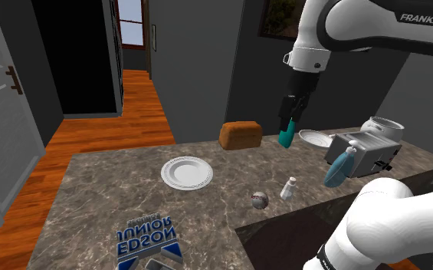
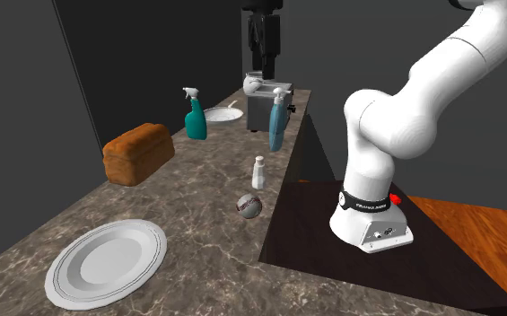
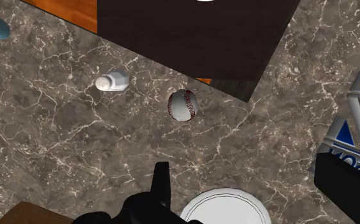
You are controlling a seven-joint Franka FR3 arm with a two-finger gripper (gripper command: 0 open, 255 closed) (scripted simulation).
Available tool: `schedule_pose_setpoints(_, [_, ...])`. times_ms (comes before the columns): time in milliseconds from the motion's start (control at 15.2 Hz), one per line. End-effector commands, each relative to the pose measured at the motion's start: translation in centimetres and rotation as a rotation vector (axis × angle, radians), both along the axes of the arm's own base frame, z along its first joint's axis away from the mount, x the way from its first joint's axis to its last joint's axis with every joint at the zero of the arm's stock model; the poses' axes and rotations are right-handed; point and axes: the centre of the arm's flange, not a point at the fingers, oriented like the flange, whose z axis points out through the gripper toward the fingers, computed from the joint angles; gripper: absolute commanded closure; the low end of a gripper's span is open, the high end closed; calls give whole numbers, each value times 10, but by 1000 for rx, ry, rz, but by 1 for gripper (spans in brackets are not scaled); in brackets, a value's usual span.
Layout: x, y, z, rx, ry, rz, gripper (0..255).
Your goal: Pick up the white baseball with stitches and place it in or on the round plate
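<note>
**Shoulder view.** The claw [image 1: 291, 116] hangs from the arm [image 1: 345, 23] high over the far side of the counter [image 1: 107, 192], in front of a teal sprayer [image 1: 286, 139]. It touches nothing, and nothing hangs from it. Whether it is spread or pressed together cannot be told. The ball [image 1: 260, 200] rests on the counter near the edge by the stand [image 1: 280, 244], just beside a small white bottle [image 1: 287, 189]. The plate [image 1: 186, 172] lies flat and face up, well apart from the ball toward this view's left. Bare counter lies between them, so the plate is probably an unobstructed drop spot.

**Second exterior view.** The ball [image 2: 249, 206] sits close to the counter's edge next to the stand, between the bottle [image 2: 258, 172] and the plate [image 2: 108, 262]. A loaf [image 2: 138, 153] lies across the counter from them. The claw [image 2: 265, 40] is raised above the toaster [image 2: 262, 112], and its opening is again unreadable.

**Wrist view.** The camera looks down on the counter. The ball [image 3: 183, 105] lies ahead of the claw with the bottle [image 3: 113, 81] beside it, and the plate [image 3: 229, 205] is nearest the claw. The high pose likely serves to survey both targets. The pick is not yet begun, and the claw must descend over the ball. Being round, the ball may roll if nudged off-centre.
</note>
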Motion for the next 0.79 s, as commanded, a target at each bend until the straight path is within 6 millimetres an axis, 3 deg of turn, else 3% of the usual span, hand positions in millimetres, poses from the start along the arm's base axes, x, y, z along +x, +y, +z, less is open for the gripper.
schedule_pose_setpoints(0, [0,0,0,0,0,0,0])
schedule_pose_setpoints(726, [34,-8,-144,-24,77,-99,0])
